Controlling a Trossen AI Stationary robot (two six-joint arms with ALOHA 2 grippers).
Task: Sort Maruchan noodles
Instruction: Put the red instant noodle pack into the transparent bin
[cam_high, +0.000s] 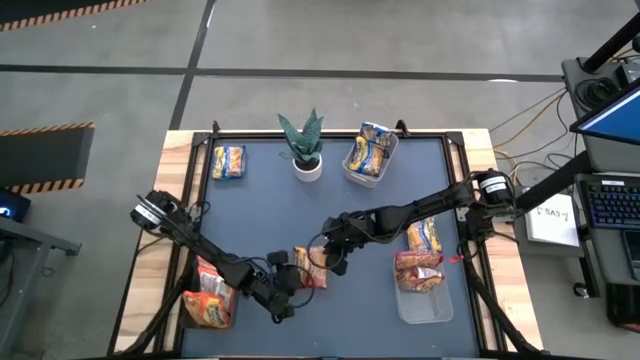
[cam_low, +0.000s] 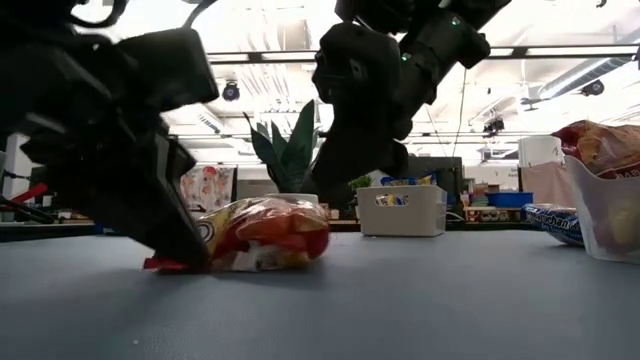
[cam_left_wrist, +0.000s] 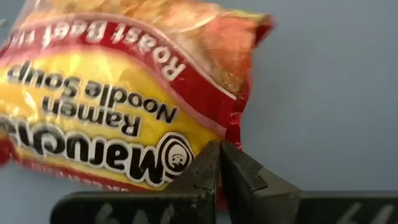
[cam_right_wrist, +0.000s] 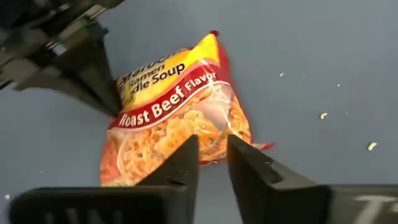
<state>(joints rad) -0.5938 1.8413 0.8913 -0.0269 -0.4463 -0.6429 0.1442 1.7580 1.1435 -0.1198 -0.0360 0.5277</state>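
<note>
My left gripper (cam_left_wrist: 219, 163) is pinched tight on the edge seam of a Roast Beef ramen packet (cam_high: 309, 268), the red-and-yellow one lying flat on the blue-grey table mat (cam_high: 260, 215) near the front, about midway across. In my left wrist view the two dark fingers meet with no gap, and the packet's crimped edge disappears between them. My right gripper (cam_right_wrist: 212, 163) hovers over the opposite end of the same packet, its fingers parted a little, tips just above the wrapper; I cannot tell whether they touch the plastic. From table height the packet rests on the mat, my left gripper down at one end of it and my right one hanging just above it. The other noodles are scattered around: one yellow-and-blue packet (cam_high: 229, 161) lies loose at the far left of the mat, another stands in a clear bin (cam_high: 357, 171) at the far side, just to the right of a small potted plant (cam_high: 304, 145). At the front left, orange-red packets (cam_high: 208, 297) pile up in a bin on the mat. On the right, a yellow-and-blue packet (cam_high: 424, 237) lies beside a second clear bin (cam_high: 430, 305) holding a red packet (cam_high: 420, 271).
</note>
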